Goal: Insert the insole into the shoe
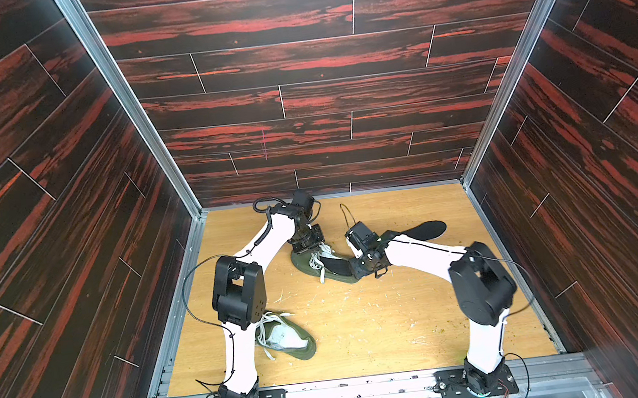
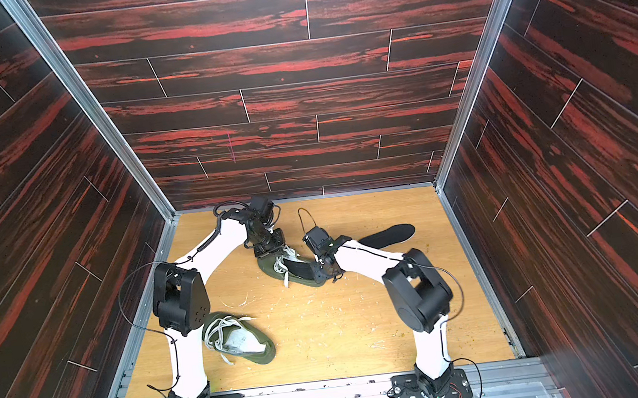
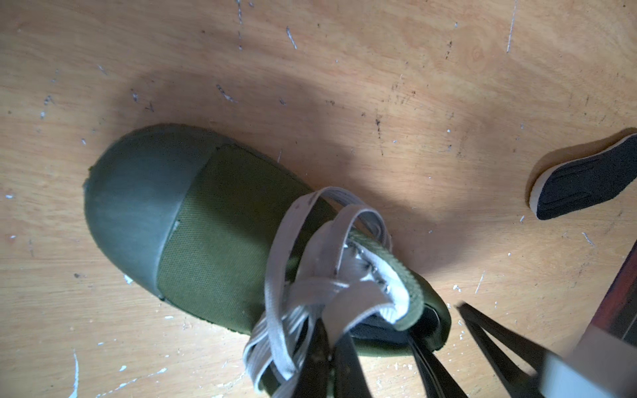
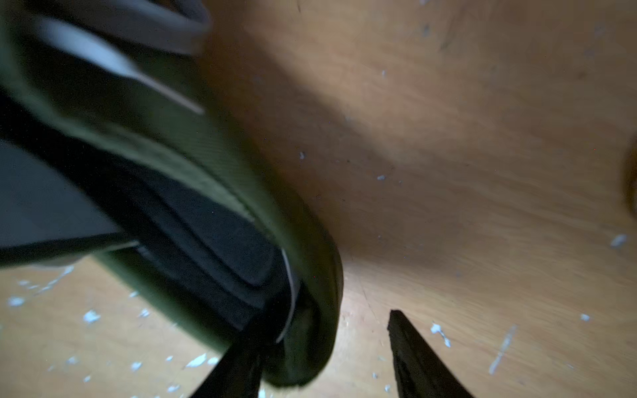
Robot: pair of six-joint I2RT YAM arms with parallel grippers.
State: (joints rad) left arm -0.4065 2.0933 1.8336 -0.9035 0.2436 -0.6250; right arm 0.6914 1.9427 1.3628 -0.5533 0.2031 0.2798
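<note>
An olive green shoe with white laces lies mid-table in both top views. A black insole lies inside it and reaches back to the heel. My left gripper is shut on the shoe's white tongue among the laces. At the heel, my right gripper stands open. One of its fingers is over the insole inside the shoe and the other is outside the heel wall. The shoe's toe cap is raised off the wood.
A second black insole lies loose on the table behind my right arm. A second green shoe lies near the left arm's base. The wooden table is scratched and closed in by dark walls.
</note>
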